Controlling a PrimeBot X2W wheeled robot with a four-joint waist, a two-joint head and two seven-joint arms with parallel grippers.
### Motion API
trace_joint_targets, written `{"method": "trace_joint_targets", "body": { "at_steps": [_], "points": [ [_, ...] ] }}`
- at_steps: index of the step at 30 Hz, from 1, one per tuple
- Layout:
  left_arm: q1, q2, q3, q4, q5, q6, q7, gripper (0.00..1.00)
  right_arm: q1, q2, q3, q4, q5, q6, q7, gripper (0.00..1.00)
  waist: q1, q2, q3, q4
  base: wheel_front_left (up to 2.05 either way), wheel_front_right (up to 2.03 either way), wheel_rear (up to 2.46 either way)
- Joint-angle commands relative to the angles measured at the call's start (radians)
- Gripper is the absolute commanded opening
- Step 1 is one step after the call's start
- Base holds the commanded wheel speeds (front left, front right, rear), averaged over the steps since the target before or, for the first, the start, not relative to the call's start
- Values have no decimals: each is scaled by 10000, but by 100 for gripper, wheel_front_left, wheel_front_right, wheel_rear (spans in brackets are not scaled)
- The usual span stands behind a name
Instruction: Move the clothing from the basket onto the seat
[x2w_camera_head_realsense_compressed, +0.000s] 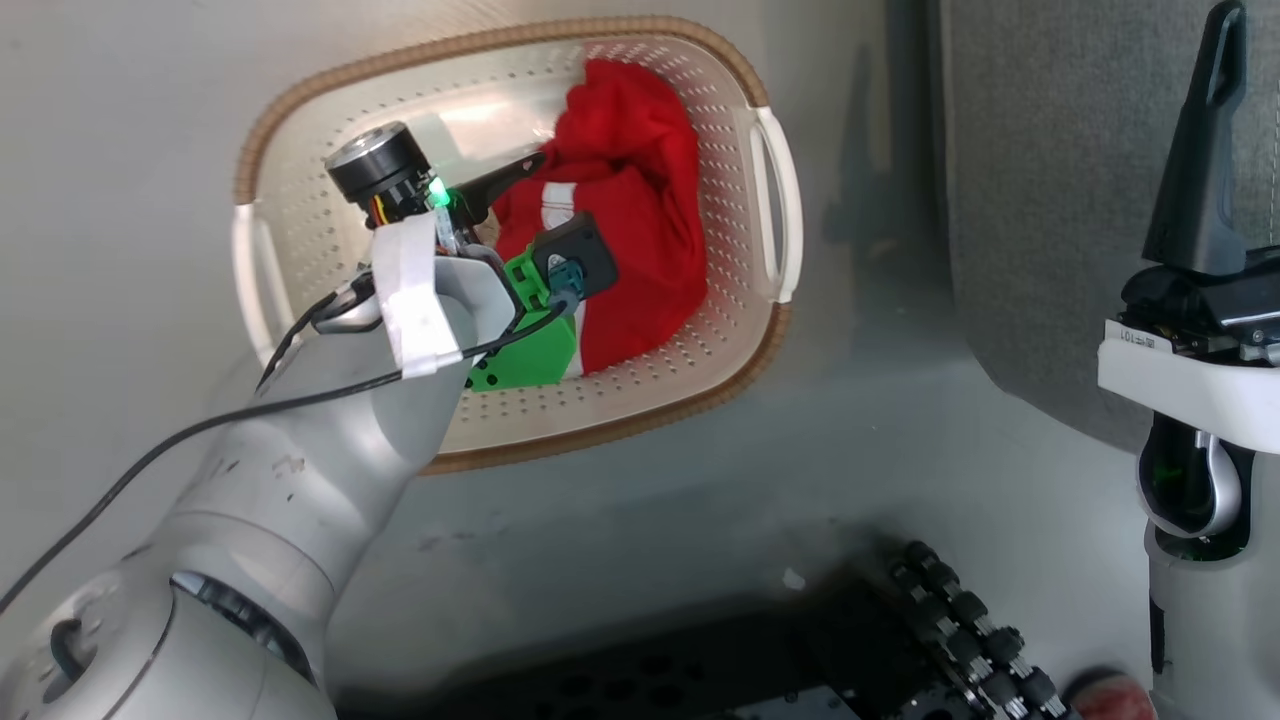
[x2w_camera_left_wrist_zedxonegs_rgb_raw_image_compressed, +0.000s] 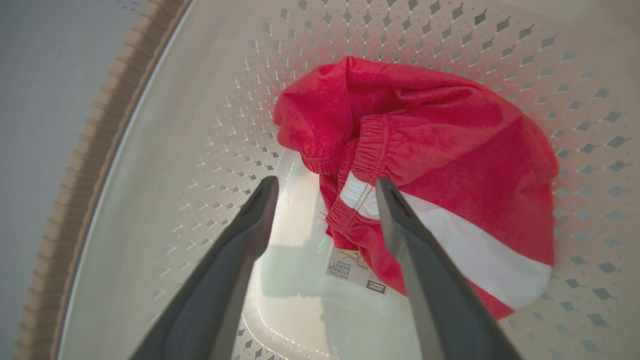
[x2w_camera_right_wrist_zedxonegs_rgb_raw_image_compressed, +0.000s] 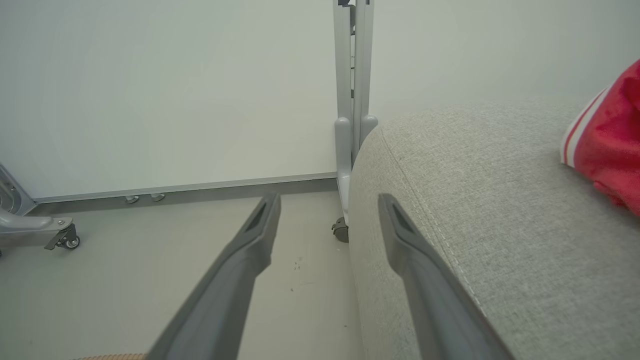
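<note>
Left gripper (x2w_camera_left_wrist_zedxonegs_rgb_raw_image_compressed: 327, 181) spread above red clothing (x2w_camera_left_wrist_zedxonegs_rgb_raw_image_compressed: 440, 140), cloth half-hiding basket (x2w_camera_left_wrist_zedxonegs_rgb_raw_image_compressed: 200, 125) label (x2w_camera_left_wrist_zedxonegs_rgb_raw_image_compressed: 350, 267); right gripper (x2w_camera_right_wrist_zedxonegs_rgb_raw_image_compressed: 328, 197) spread, seat (x2w_camera_right_wrist_zedxonegs_rgb_raw_image_compressed: 500, 225) cut off

Pale wall (x2w_camera_right_wrist_zedxonegs_rgb_raw_image_compressed: 175, 90), metal rail (x2w_camera_right_wrist_zedxonegs_rgb_raw_image_compressed: 200, 187) along its foot. Grey floor (x2w_camera_right_wrist_zedxonegs_rgb_raw_image_compressed: 150, 260), few dark specks. Grey post (x2w_camera_right_wrist_zedxonegs_rgb_raw_image_compressed: 352, 75) on caster (x2w_camera_right_wrist_zedxonegs_rgb_raw_image_compressed: 341, 231); second castered leg (x2w_camera_right_wrist_zedxonegs_rgb_raw_image_compressed: 30, 225) far left

In the head view my left arm (x2w_camera_head_realsense_compressed: 300, 470) hides the lower left of the basket (x2w_camera_head_realsense_compressed: 725, 150) and part of the red clothing (x2w_camera_head_realsense_compressed: 640, 200). In my left wrist view the red clothing covers part of the label sticker (x2w_camera_left_wrist_zedxonegs_rgb_raw_image_compressed: 347, 266). At the right edge of my right wrist view a red garment (x2w_camera_right_wrist_zedxonegs_rgb_raw_image_compressed: 612, 145) is cut off.
</note>
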Motion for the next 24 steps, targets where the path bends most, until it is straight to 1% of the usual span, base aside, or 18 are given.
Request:
{"method": "trace_joint_targets", "body": {
  "at_steps": [1, 7, 13, 18, 21, 24],
  "points": [
    [-371, 57, -314, 116, -233, -22, 108, 100, -159, 43, 9, -70, 30, -14, -34, 100, -2, 0, 841, -785, 0, 0, 0],
    [-1132, 59, -1640, 692, -872, -20, 604, 100, -369, 110, 217, -110, -13, -14, -34, 100, -2, 0, 1211, -1097, 0, 0, 0],
    [-1221, 56, -2826, 996, -1741, -21, 1236, 100, -248, 141, 422, -262, -174, -14, -34, 100, -2, 0, 1253, -1274, 0, 0, 0],
    [-1251, 183, -3258, 1075, -2241, -21, 1723, 100, -116, 159, 503, -387, -221, -14, -34, 100, -2, 0, 1294, -1340, 0, 0, 0],
    [-1390, 203, -3333, 1025, -2483, -22, 1773, 100, -54, 164, 533, -390, -147, -14, -34, 100, -2, 0, 1320, -1342, 0, 0, 0],
    [-1408, 196, -3366, 1019, -2744, -22, 2061, 100, -33, 149, 483, -411, -89, -14, -34, 100, -2, 0, 1365, -1294, 0, 0, 0]
  ]
}}
